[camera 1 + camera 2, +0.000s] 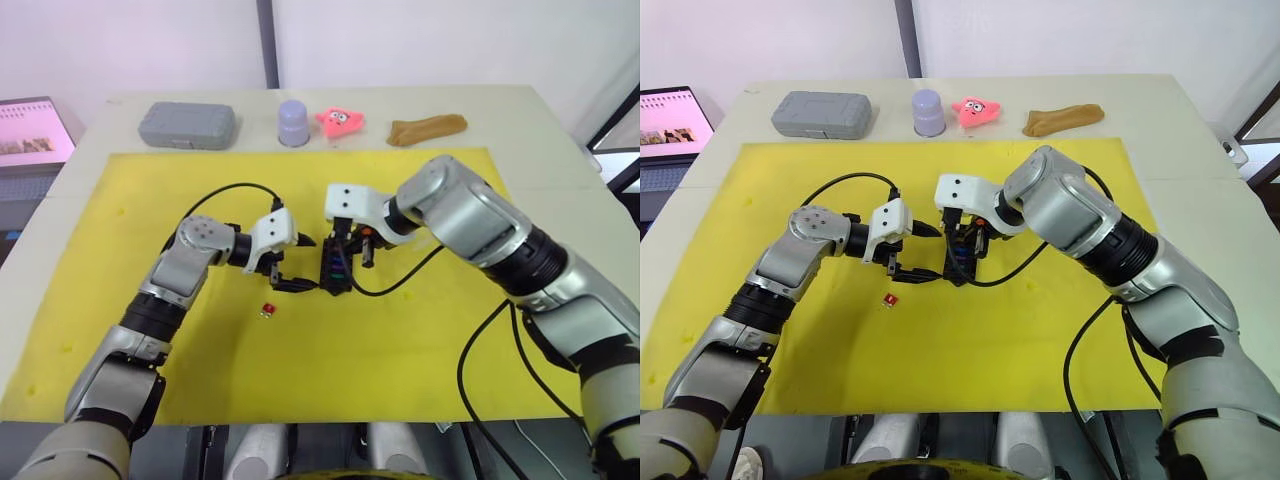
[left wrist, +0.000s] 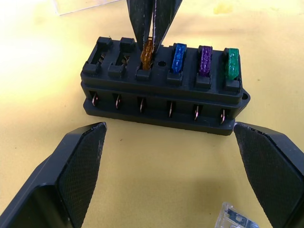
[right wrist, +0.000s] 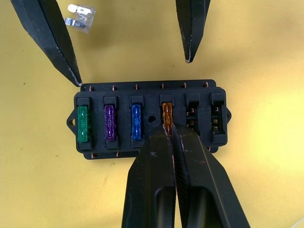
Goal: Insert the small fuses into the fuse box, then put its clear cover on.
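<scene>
Yellow mat (image 1: 400, 340) carries the black fuse box (image 3: 149, 116) at its middle. By our count, green, purple and blue fuses sit seated, and the right gripper (image 3: 167, 129) pinches the amber fuse (image 3: 166, 113) into the fourth slot; two slots and the clear cover (image 2: 76, 4) remain. The left gripper (image 2: 175, 142) hangs wide open, empty, beside the box. Head views add a red fuse (image 1: 267, 310) near the box; wrist views, a pale one (image 3: 80, 18).

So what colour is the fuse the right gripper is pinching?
Amber: the fuse in the right gripper, clearest in the right wrist view.
</scene>
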### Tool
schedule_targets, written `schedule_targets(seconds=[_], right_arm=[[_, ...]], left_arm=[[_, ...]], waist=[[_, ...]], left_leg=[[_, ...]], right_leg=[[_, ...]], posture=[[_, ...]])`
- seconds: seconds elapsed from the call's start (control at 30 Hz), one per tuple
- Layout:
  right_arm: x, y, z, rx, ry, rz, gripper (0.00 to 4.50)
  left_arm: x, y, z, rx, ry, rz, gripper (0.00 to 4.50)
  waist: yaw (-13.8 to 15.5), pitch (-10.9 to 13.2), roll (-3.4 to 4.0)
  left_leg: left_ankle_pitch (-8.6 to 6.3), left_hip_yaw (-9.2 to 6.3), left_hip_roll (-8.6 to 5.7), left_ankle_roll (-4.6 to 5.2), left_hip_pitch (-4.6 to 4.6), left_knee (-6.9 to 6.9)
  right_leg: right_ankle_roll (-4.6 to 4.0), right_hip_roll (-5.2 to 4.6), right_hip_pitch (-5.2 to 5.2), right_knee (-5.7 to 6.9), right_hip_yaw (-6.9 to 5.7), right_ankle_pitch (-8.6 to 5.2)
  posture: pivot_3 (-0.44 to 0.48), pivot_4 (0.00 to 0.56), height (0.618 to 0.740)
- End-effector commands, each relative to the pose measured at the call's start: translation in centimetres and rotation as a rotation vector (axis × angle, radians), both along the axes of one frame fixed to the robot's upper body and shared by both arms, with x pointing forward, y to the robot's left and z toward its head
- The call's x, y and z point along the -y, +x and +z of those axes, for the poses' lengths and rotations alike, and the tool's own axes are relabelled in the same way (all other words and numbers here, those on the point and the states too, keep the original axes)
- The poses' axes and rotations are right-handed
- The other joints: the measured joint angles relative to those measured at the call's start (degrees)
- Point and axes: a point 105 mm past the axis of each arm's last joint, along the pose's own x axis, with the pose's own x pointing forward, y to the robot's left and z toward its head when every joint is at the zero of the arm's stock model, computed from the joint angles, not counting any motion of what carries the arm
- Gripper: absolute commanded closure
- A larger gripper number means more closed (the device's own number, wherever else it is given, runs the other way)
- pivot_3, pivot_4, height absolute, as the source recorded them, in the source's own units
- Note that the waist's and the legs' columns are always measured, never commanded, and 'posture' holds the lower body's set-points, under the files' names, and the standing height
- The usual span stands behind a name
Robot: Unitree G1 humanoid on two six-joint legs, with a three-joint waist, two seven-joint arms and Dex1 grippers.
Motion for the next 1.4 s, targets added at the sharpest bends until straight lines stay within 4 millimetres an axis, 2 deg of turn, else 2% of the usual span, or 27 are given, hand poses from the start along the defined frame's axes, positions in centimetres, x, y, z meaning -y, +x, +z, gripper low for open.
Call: schedule_targets(seconds=[0.03, 0.8, 0.93, 1.2, 1.27, 1.4], right_arm=[[-0.1, 0.3, 0.3, 0.040, -0.023, -0.004, 4.45], [-0.3, 0.4, 1.5, 0.063, 0.034, 0.007, 4.45], [-0.4, 0.3, 1.6, 0.059, 0.042, 0.007, 3.13], [-0.4, 0.2, 1.7, 0.068, 0.046, 0.015, 3.13], [-0.5, 0.1, 2.2, 0.070, 0.064, 0.022, 3.13], [-0.5, -0.8, 4.6, 0.085, 0.175, 0.041, 3.13]], left_arm=[[0.2, 0.1, 1.4, 0.053, -0.021, -0.013, 0.00], [0.1, 0.1, 1.5, 0.053, -0.020, -0.008, 0.00], [0.1, 0.2, 1.5, 0.054, -0.021, -0.007, 0.00], [0.1, 0.2, 1.4, 0.053, -0.020, -0.006, 0.00], [0.0, 0.2, 1.4, 0.053, -0.019, -0.006, 0.00], [-0.3, 0.2, 1.4, 0.050, -0.018, 0.001, 0.00]], waist=[[0.00, 0.00, 0.00], [-0.04, 0.00, 0.00], [-0.03, 0.00, 0.00], [-0.04, 0.00, 0.00], [-0.04, 0.00, 0.00], [0.01, 0.00, 0.01]], left_leg=[[0.00, 0.00, 0.00, 0.00, 0.00, 0.00], [0.00, 0.00, 0.00, 0.00, -0.01, 0.00], [0.00, 0.00, 0.00, 0.00, -0.02, 0.00], [0.00, 0.00, 0.00, 0.00, -0.03, -0.01], [0.00, 0.00, 0.00, 0.00, -0.03, -0.01], [0.00, 0.00, 0.00, 0.00, -0.06, -0.01]], right_leg=[[0.00, 0.00, 0.00, 0.00, 0.00, 0.00], [0.00, 0.00, -0.01, 0.01, 0.00, 0.00], [0.00, 0.00, -0.02, 0.01, 0.00, 0.00], [0.00, 0.00, -0.03, 0.00, 0.00, 0.00], [0.00, 0.00, -0.03, 0.00, 0.00, 0.00], [0.00, 0.00, -0.05, 0.00, 0.00, 0.00]], posture=[[0.000, 0.150, 0.740], [0.000, 0.150, 0.740], [0.000, 0.150, 0.740], [0.000, 0.150, 0.740], [0.000, 0.150, 0.740], [0.000, 0.150, 0.740]])
